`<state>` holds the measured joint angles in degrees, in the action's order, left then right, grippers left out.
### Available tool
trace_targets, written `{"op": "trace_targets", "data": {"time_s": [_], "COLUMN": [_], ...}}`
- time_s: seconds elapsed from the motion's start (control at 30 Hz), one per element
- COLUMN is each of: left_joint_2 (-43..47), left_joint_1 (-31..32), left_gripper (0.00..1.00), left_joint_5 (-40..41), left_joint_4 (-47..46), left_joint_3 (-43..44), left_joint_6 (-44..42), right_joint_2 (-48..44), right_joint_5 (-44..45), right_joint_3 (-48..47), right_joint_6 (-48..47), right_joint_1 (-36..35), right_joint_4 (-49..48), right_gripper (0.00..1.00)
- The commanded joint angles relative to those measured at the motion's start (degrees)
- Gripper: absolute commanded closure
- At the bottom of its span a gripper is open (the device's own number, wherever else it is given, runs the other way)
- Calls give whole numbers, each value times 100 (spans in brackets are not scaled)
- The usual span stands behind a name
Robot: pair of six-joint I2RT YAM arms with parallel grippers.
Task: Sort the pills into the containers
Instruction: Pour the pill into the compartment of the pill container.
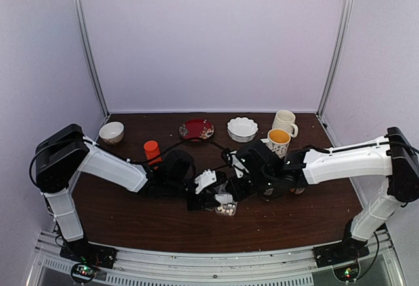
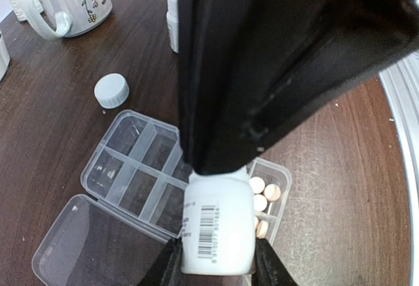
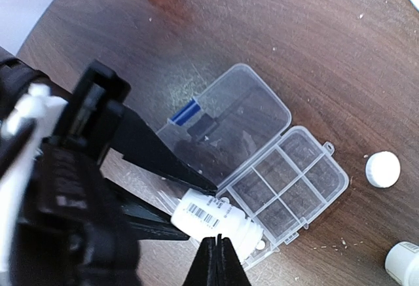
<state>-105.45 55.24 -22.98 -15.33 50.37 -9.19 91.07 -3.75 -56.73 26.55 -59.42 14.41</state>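
Left gripper (image 2: pixel 217 266) around white bottle (image 2: pixel 219 227), seemingly tilted, over containers (image 2: pixel 141 168).

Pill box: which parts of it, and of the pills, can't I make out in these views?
- Top external: the pill box is tiny here; its cells are too small to tell, though some pills show.
- Left wrist: the right hand hides the mouth of the white bottle and the middle cells; the bottle covers some pills.
- Right wrist: the bottle and left hand hide the box's pill end.
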Motion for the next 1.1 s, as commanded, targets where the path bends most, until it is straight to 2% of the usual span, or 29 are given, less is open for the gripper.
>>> {"op": "trace_targets", "data": {"time_s": [0.0, 0.43, 0.73, 1.07], "left_joint_2": [-55, 122, 611, 1198], "left_joint_1": [38, 38, 7, -187], "left_gripper": [100, 100, 100, 100], "left_joint_5": [-76, -40, 29, -50], "left_joint_4": [-163, -448, -1002, -2111], "left_joint_3": [131, -115, -560, -1094], "left_joint_6": [-91, -61, 43, 360], "right_joint_2": [-193, -369, -123, 482], "right_joint_5": [139, 133, 235, 524], "right_joint_3": [89, 206, -437, -1504], "right_joint_6": [33, 39, -646, -1155], "right_joint_1": [27, 298, 905, 1284], "right_joint_4": [-66, 60, 1457, 2460], "right_gripper": [100, 100, 81, 70]}}
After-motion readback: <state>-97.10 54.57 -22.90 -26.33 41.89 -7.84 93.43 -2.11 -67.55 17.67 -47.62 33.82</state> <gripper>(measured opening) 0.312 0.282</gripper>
